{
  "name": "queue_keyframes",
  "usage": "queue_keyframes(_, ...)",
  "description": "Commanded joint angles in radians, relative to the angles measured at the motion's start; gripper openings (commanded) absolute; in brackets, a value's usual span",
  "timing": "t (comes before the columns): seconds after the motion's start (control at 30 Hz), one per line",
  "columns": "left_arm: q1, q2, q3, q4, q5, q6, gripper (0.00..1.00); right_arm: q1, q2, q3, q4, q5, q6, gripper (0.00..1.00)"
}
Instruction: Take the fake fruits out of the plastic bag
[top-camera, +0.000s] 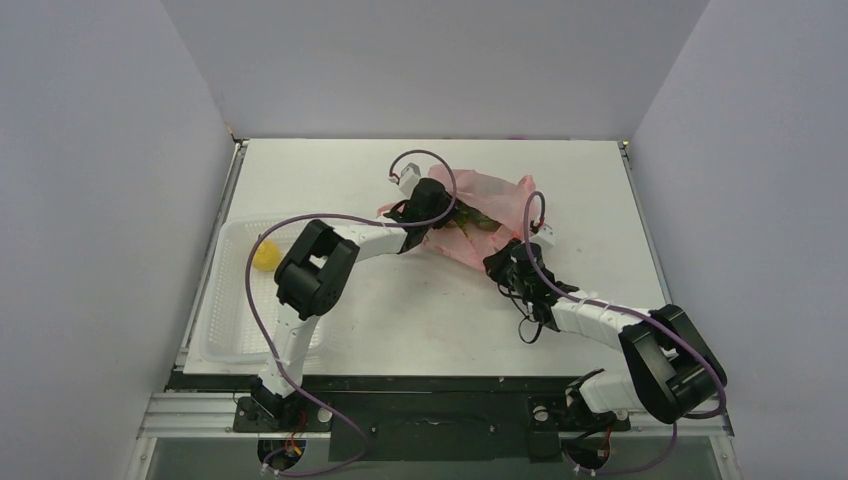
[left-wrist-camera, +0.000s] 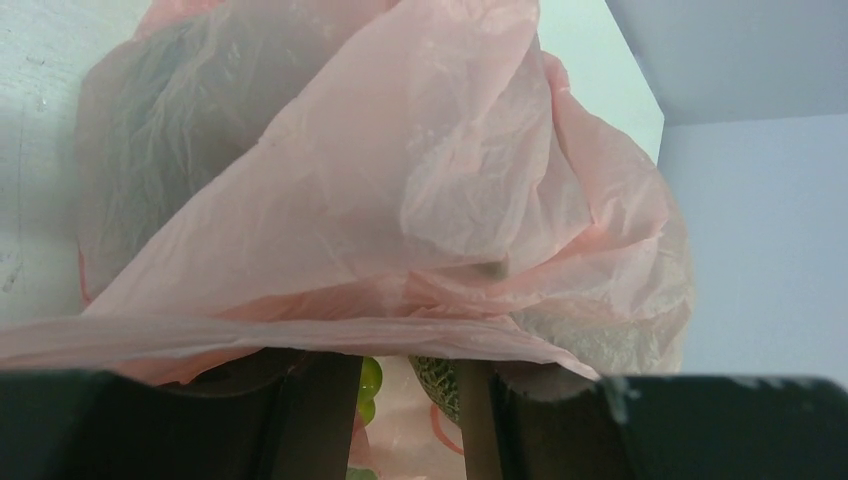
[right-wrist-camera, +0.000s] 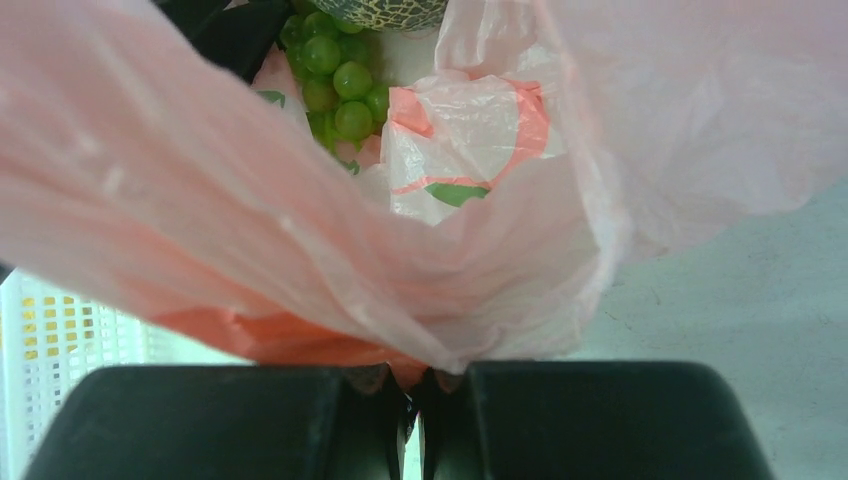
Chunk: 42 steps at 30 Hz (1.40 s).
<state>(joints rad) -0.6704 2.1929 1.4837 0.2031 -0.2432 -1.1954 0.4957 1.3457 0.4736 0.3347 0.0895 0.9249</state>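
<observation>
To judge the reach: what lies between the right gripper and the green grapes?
Only crumpled folds of the pink bag, whose edge the right gripper pinches, stretch up to the grapes. The right wrist view shows it.

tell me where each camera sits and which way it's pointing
Top external: fixed above and behind the bases, looking down on the white table; both arms show, bases at the bottom.
Left wrist: on the left arm, facing the crinkly translucent pink plastic bag up close; the left claw shows at the bottom edge, fingers apart.
Right wrist: on the right arm, looking into the bag's mouth; the right claw is shut on its edge.
Shared: both wrist views catch the glossy light green plastic grape bunch inside the bag.
</observation>
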Motion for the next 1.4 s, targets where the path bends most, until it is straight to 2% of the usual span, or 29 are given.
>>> queue_keyframes(0.0,0.007,0.007,0.081,-0.016,-0.043,-0.038,0.34,-0.014,-0.036,-0.003,0.014,0.001,-0.021,0.00)
queue_keyframes(0.17,0.009,0.027,0.085,0.006,-0.080,-0.049,0.34,-0.021,-0.062,0.002,-0.009,0.002,-0.039,0.00)
queue_keyframes(0.57,-0.010,0.030,0.095,-0.094,-0.179,-0.086,0.34,-0.037,-0.095,-0.007,-0.033,0.003,-0.047,0.00)
queue_keyframes(0.73,-0.011,0.017,0.072,-0.098,-0.190,-0.074,0.34,-0.042,-0.095,-0.011,-0.031,-0.003,-0.048,0.00)
queue_keyframes(1.0,0.007,0.080,0.110,-0.044,-0.161,-0.080,0.34,-0.043,-0.089,-0.007,-0.025,-0.008,-0.040,0.00)
queue_keyframes(1.13,0.007,0.103,0.151,-0.075,-0.196,-0.075,0.34,-0.043,-0.097,-0.003,-0.038,-0.002,-0.045,0.00)
queue_keyframes(1.3,0.007,0.137,0.134,0.043,-0.206,-0.055,0.32,-0.043,-0.093,0.000,-0.039,-0.006,-0.046,0.00)
queue_keyframes(1.33,0.006,0.140,0.116,0.115,-0.202,-0.040,0.29,-0.043,-0.094,0.001,-0.043,-0.007,-0.046,0.00)
queue_keyframes(1.37,0.006,0.143,0.105,0.150,-0.199,-0.028,0.23,-0.042,-0.097,0.001,-0.045,-0.007,-0.047,0.00)
